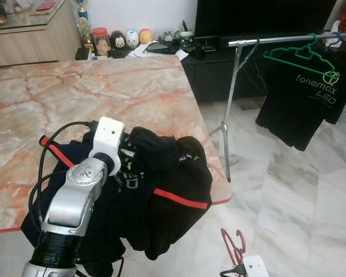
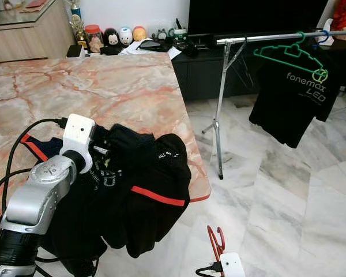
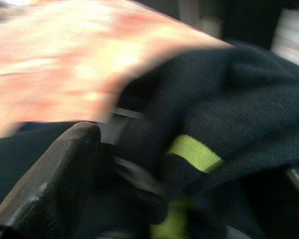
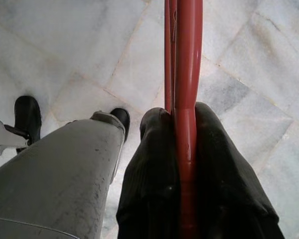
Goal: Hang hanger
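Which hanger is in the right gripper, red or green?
The red hanger, clamped between the right gripper fingers. The green hanger hangs on the rail.

a marble worktop (image 1: 92, 98) veined in pink and orange takes up the near left, its edge trimmed in red. beyond it the floor (image 1: 300, 196) is pale grey-white marble tile, glossy with soft daylight. a white wall (image 1: 144, 14) runs along the back, and against it stands a light wood cabinet (image 1: 29, 37) with a glass top. next to it a low black tv console (image 1: 219, 69) holds a row of small figurines (image 1: 124, 39) and clutter — a dark tv screen (image 1: 259, 16) sits above. a chrome clothes rail (image 1: 288, 39) on thin metal legs stands on the right.
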Controlling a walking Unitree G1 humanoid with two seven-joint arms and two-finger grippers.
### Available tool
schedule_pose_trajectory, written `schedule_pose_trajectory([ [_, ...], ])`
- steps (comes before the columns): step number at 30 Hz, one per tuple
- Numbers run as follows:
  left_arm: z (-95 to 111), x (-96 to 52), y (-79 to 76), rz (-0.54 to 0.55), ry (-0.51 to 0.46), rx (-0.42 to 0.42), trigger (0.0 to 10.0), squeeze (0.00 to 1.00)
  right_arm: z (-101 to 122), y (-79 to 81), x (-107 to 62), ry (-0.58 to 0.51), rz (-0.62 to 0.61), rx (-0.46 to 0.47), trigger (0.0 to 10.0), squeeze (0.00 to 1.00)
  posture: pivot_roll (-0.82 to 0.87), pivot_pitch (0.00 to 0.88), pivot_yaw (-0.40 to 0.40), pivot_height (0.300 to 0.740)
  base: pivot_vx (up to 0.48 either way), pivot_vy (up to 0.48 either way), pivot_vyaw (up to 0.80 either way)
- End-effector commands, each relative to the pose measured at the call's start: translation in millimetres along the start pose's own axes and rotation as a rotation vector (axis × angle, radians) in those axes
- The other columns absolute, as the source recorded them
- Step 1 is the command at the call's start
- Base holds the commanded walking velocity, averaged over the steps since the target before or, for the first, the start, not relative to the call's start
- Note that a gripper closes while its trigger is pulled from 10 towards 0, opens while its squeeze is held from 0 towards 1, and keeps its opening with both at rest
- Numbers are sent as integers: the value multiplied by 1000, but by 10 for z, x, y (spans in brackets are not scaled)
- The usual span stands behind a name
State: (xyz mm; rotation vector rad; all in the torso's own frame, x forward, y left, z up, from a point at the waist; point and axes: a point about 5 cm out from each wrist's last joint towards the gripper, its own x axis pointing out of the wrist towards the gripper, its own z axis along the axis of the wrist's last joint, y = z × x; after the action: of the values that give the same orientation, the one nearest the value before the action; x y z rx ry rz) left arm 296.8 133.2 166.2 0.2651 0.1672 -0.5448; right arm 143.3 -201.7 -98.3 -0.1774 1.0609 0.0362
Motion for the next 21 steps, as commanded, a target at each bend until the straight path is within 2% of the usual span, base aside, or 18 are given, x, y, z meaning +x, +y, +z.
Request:
schedule_pose_trajectory([
  [1,31,-26,-150,-136,-4,23,10000,1000,-5,5,1,6,2,-10,10000,0,-49,0,-14,740,0,0,0],
  [4,14,-83,-237,-259,-9,26,10000,1000,-4,8,1,6,5,-13,10000,0,-51,0,-14,740,0,0,0],
  [8,34,-85,-175,-228,-33,8,10000,1000,0,9,1,5,7,-20,10000,0,-53,0,-13,740,0,0,0],
  [10,64,-30,76,-17,-49,-30,10000,1000,0,9,2,5,6,-21,10000,0,-53,0,-13,740,0,0,0],
  [12,64,-30,76,-17,-49,-30,10000,1000,0,9,2,5,6,-21,10000,0,-53,0,-13,740,0,0,0],
  [13,65,-17,210,96,-51,-58,10000,1000,0,8,2,5,5,-22,10000,0,-50,0,-14,740,0,0,0],
  [15,82,-57,329,171,-87,-88,10000,1000,1,6,1,4,7,-23,10000,0,-54,0,-14,740,0,0,0],
  [16,120,-112,316,136,-143,-111,10000,0,1,3,1,4,8,-25,10000,0,-52,0,-15,740,0,0,0],
  [18,132,-142,286,103,-173,-127,10000,0,0,1,0,3,7,-25,10000,0,-50,0,-16,740,0,0,0],
  [21,136,-215,138,-17,-234,-181,10000,0,-4,-1,0,4,7,-26,10000,0,-54,0,-18,740,0,0,0],
])
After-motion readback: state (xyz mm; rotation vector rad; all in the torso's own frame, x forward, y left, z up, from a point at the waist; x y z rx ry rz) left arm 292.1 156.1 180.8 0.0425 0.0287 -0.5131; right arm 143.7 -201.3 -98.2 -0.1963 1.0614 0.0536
